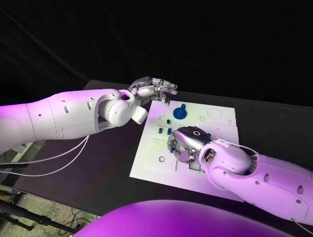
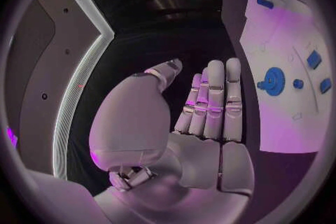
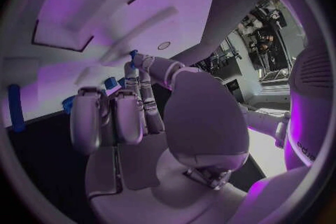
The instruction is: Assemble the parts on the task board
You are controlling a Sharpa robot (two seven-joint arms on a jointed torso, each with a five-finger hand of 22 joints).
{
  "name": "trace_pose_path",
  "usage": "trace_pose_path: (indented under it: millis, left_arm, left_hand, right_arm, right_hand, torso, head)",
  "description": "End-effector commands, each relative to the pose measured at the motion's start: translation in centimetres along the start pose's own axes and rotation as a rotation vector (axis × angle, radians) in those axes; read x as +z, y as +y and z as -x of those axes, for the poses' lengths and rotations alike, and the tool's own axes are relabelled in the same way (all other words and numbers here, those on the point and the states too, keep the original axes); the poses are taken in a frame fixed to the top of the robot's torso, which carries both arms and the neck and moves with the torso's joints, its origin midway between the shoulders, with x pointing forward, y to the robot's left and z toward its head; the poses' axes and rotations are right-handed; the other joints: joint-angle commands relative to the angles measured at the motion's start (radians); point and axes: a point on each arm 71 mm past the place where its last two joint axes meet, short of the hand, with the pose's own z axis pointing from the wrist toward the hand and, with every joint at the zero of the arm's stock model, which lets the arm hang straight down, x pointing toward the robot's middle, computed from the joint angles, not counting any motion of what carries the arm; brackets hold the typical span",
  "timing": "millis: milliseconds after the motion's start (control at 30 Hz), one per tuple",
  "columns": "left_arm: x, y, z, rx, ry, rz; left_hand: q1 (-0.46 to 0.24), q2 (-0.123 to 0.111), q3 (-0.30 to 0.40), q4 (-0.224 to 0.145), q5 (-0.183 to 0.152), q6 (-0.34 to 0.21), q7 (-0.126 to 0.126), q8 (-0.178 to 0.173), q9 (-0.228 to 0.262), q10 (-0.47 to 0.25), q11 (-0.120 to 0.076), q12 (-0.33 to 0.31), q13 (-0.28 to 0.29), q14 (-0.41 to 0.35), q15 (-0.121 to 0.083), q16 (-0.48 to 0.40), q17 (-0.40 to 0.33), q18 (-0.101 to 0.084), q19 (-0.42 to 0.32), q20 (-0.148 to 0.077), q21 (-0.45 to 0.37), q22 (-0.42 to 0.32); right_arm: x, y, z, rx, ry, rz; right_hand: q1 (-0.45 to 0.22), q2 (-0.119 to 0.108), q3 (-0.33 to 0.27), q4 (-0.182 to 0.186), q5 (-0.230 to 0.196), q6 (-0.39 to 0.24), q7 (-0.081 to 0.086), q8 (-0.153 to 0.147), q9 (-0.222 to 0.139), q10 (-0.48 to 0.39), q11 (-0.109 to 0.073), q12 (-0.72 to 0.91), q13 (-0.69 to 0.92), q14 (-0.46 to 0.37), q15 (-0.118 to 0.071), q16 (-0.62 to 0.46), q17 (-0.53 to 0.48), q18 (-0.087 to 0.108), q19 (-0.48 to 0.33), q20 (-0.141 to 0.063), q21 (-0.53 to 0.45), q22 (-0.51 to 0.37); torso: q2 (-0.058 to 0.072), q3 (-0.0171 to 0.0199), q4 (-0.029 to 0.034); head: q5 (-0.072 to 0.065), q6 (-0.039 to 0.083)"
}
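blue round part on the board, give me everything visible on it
The blue round part is a flat disc with a raised hub and a small knob at one side, plastic by its look. It lies on the white task board near the far edge, beside smaller blue pieces. Neither hand touches it; the left hand is off the board.

- The left hand (image 2: pixel 203 106), silver and many-fingered, has its fingers straight and close together, holding nothing.
- Beside it lies the flat white task board (image 2: pixel 280 123).
- A round blue gear-like part (image 2: pixel 274 78) and smaller blue pieces (image 2: pixel 313 59) sit on the board.
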Motion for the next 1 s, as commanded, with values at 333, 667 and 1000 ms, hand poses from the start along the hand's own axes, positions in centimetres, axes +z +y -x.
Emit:
trace_pose_path:
  millis: [333,667,1000]
  left_arm:
    - [0.0,-0.2,-0.2,0.000,0.015,-0.007]
    - [0.1,-0.2,-0.3,0.000,0.016,-0.007]
    - [0.0,-0.2,0.0,0.002,0.013,-0.003]
  left_hand:
    - [0.015,0.001,-0.008,0.001,0.005,-0.009,-0.001,0.002,-0.002,-0.010,0.001,-0.001,0.001,-0.009,0.002,-0.006,-0.002,0.009,0.009,0.002,-0.009,-0.002]
    - [0.015,0.001,-0.008,0.001,0.005,-0.010,-0.001,0.002,-0.002,-0.010,0.001,-0.002,0.001,-0.009,0.002,-0.006,-0.002,0.009,0.009,0.002,-0.009,-0.002]
    - [0.015,0.001,-0.008,0.001,0.005,-0.010,-0.001,0.002,-0.002,-0.010,0.001,-0.002,0.001,-0.009,0.002,-0.006,-0.002,0.009,0.009,0.002,-0.009,-0.002]
  right_arm:
    - [0.2,-0.1,-0.4,-0.046,0.002,0.005]
    - [-0.3,-0.4,0.0,-0.052,-0.067,-0.004]
    - [-3.0,-2.1,2.1,-0.008,-0.102,-0.053]
  right_hand:
    - [-0.103,-0.042,-0.056,0.050,0.021,-0.102,0.034,-0.064,-0.019,-0.097,-0.001,-0.045,0.076,0.038,0.036,-0.012,-0.046,0.003,-0.048,0.035,-0.109,0.162]
    - [-0.104,-0.056,-0.065,0.051,0.023,-0.125,0.044,-0.084,-0.034,-0.142,0.010,-0.043,0.058,0.028,0.046,-0.028,-0.077,0.016,-0.075,0.045,-0.173,0.141]
    - [-0.103,-0.058,-0.085,0.056,0.016,-0.120,0.045,-0.086,-0.041,-0.161,0.012,-0.035,0.048,0.021,0.048,-0.041,-0.102,0.022,-0.088,0.049,-0.208,0.129]
  torso:
    - [-0.001,0.0009,-0.0009]
    - [-0.001,0.0013,-0.0006]
    - [-0.001,-0.0006,-0.0012]
  head:
    - [-0.002,0.000]
    - [-0.005,0.000]
    - [-0.023,0.000]
